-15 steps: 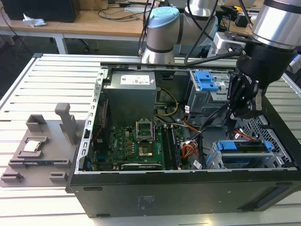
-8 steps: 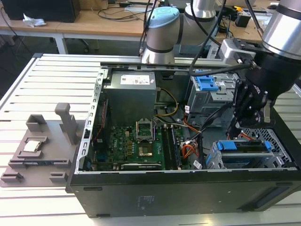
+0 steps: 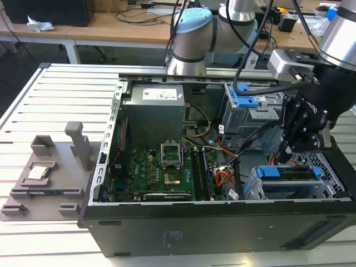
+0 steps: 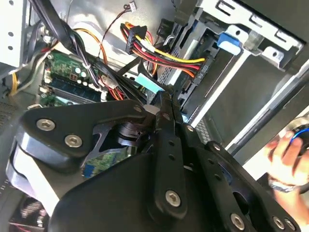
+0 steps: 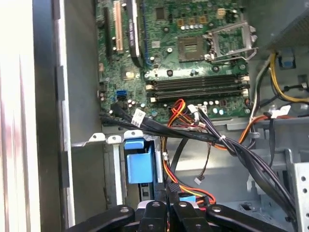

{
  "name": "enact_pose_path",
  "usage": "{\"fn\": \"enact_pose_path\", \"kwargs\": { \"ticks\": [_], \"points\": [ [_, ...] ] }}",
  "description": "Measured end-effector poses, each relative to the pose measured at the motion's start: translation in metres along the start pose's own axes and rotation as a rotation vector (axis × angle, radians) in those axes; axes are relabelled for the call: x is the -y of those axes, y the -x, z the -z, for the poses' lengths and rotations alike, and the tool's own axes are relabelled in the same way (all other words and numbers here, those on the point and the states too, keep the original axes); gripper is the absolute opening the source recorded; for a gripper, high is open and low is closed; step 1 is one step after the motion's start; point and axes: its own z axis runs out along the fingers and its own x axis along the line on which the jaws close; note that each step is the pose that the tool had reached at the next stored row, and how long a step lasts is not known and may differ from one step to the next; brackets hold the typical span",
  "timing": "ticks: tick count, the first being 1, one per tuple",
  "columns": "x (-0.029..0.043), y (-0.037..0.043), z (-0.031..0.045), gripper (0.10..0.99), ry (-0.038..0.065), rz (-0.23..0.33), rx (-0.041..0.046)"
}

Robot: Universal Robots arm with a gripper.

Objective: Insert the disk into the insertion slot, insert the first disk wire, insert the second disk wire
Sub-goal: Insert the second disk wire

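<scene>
The disk [image 3: 289,173], grey in its blue carrier, lies inside the insertion slot [image 3: 253,190], the low perforated cage at the case's front corner on the exterior view's right. Its blue carrier end [image 5: 139,159] shows in the first wrist view. My black gripper [image 3: 283,157] reaches down at the disk's inner end. Its fingers [image 4: 164,125] are pressed together, and a light-blue connector of a disk wire [image 4: 147,82] sits at their tips. The same blue connector [image 5: 188,198] lies right beside the gripper [image 5: 170,191], with red and orange wires [image 5: 193,192] by it.
The taller cage with the blue latch [image 3: 245,100] stands behind the gripper. Cable bundles [image 5: 227,145] cross between motherboard [image 3: 161,167] and cages. The power supply [image 3: 153,108] fills the case's back. A person's hand [image 4: 285,154] is near the case. A grey fixture [image 3: 44,178] lies outside.
</scene>
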Motion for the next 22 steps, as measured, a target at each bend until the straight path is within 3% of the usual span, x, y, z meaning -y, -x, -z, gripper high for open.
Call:
{"fn": "enact_pose_path", "kwargs": {
  "ticks": [2,4,8,18,22],
  "points": [
    [0.0000,0.0000,0.0000,0.145,-0.006,0.063,-0.0046],
    [0.0002,-0.0023,-0.0002,0.145,-0.006,0.072,-0.0052],
    [0.0011,-0.0156,-0.0014,0.145,-0.006,0.072,-0.0004],
    [0.0023,-0.0163,0.0061,0.145,-0.006,0.074,0.0020],
    [0.0015,-0.0172,0.0165,0.145,-0.006,0.074,0.0028]
  ]
}}
